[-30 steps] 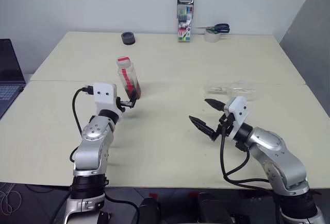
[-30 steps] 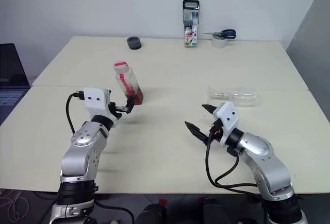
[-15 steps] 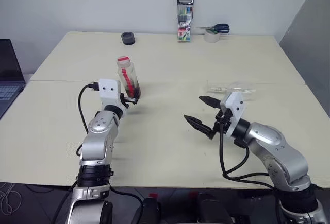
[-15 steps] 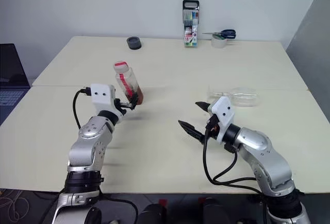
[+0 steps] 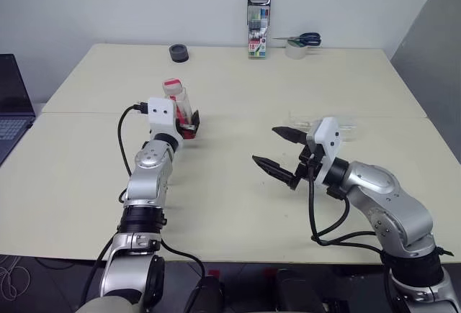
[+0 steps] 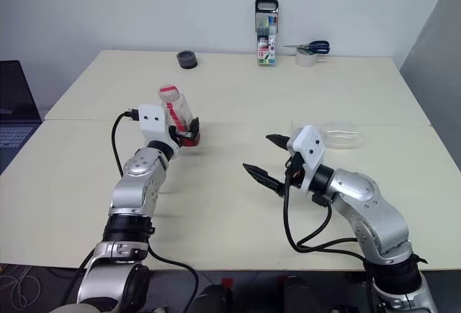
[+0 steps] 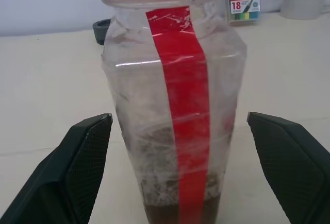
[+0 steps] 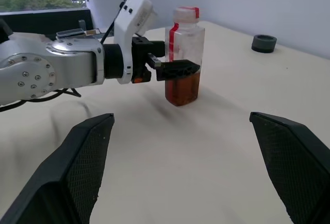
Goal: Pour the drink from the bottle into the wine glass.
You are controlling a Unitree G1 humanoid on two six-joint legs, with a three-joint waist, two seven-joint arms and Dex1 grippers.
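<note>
Since a second ago my left gripper (image 5: 189, 120) has pushed forward to the bottle (image 5: 178, 106), which now stands upright between its wide-open fingers with nothing gripped. On the table (image 5: 230, 183) my right gripper (image 5: 281, 153) hovers, jaws spread wide and empty. Behind it the wine glass (image 5: 328, 124) lies on its side. Amber drink (image 8: 181, 87) fills the bottle's lower part.

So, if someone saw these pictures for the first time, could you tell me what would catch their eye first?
Probably the bottle with its red strip and pinkish cap, standing left of centre on the table, reddish-brown drink in its lower part. The open left gripper flanks it, fingers not closed on it. To the right, the open right gripper hangs above the table, the wine glass lying on its side behind.
</note>
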